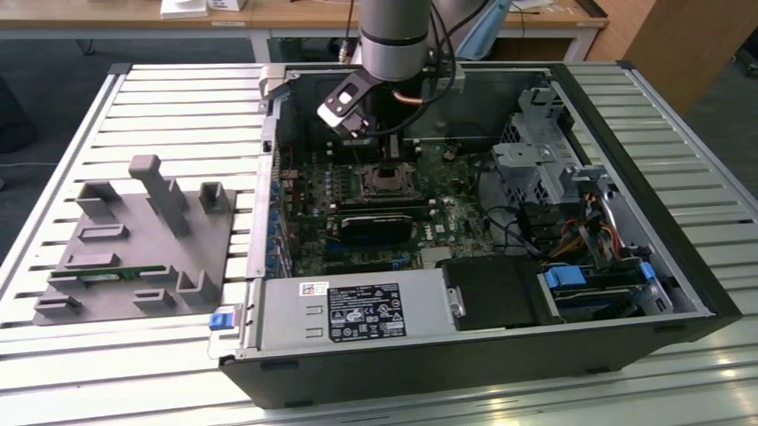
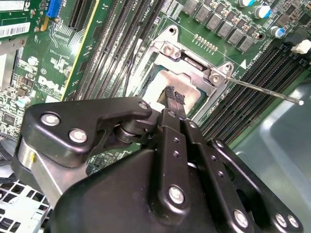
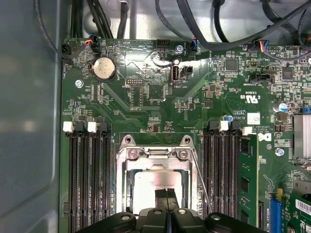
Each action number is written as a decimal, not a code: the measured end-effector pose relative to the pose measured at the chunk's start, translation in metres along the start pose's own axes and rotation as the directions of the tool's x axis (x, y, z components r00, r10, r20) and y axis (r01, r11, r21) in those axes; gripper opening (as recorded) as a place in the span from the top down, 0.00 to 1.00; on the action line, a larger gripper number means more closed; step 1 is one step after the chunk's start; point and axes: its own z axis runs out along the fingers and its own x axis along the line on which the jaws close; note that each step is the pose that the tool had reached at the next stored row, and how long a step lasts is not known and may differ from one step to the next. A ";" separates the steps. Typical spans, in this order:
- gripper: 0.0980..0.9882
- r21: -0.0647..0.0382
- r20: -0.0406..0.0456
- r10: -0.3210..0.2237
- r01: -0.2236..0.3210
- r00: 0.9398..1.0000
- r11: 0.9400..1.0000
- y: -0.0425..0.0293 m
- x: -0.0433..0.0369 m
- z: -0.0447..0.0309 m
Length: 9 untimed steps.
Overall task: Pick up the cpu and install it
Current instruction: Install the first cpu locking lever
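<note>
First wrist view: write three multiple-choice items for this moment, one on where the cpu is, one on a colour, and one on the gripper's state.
1. Where does the cpu lie?
A in the socket on the motherboard
B on the grey fixture
C on the slatted table

2. What colour is the motherboard?
A blue
B green
C red

3. How do the fingers of the gripper stand?
A spread wide
B closed together
C clamped on a cable

Answers:
1 A: its silver top shows inside the socket frame.
2 B: the board is green in both wrist views.
3 B: the two black tips meet with no gap, over the cpu.
</note>
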 end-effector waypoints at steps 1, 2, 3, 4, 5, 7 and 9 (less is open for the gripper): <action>0.99 0.000 0.000 0.000 0.000 1.000 1.000 0.0000 0.0000 -0.0005; 0.99 0.000 0.000 0.000 0.000 1.000 1.000 0.0000 0.0000 -0.0005; 0.99 0.000 0.000 0.000 0.000 1.000 1.000 0.0000 0.0000 -0.0006; 0.99 0.000 0.000 0.000 0.000 1.000 1.000 0.0000 -0.0001 -0.0010; 0.99 0.000 0.000 0.000 0.000 1.000 1.000 0.0000 -0.0001 -0.0014; 0.99 0.000 0.000 0.000 0.000 1.000 1.000 0.0000 -0.0001 -0.0021; 0.99 0.000 0.000 0.000 0.000 1.000 1.000 0.0001 -0.0002 -0.0034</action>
